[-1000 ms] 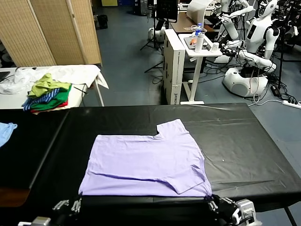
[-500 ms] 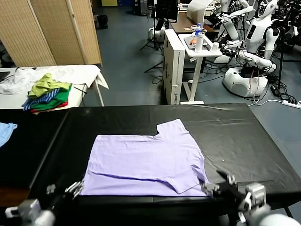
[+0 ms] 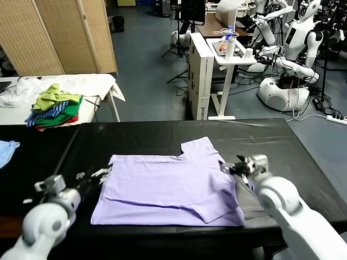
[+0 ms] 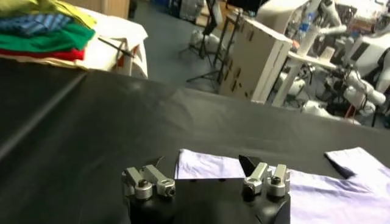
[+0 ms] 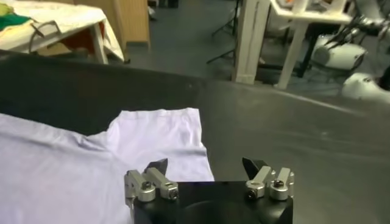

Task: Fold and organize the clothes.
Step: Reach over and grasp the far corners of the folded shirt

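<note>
T-shirt lies flat on the black table, partly folded, one sleeve toward the far edge. My left gripper is at its left edge, right gripper at the right edge by the sleeve; both released, jaws wide, nothing held. Next, IMO: pinch both far corners evenly, lift low, avoid wrinkles. No containers on the table.

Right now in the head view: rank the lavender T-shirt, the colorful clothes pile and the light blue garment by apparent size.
1. lavender T-shirt, spread flat on the black table, largest by far.
2. colorful clothes pile on the white table; it sits farther back, so true size is unsure.
3. light blue garment, smallest, but cut off by the frame edge.
</note>
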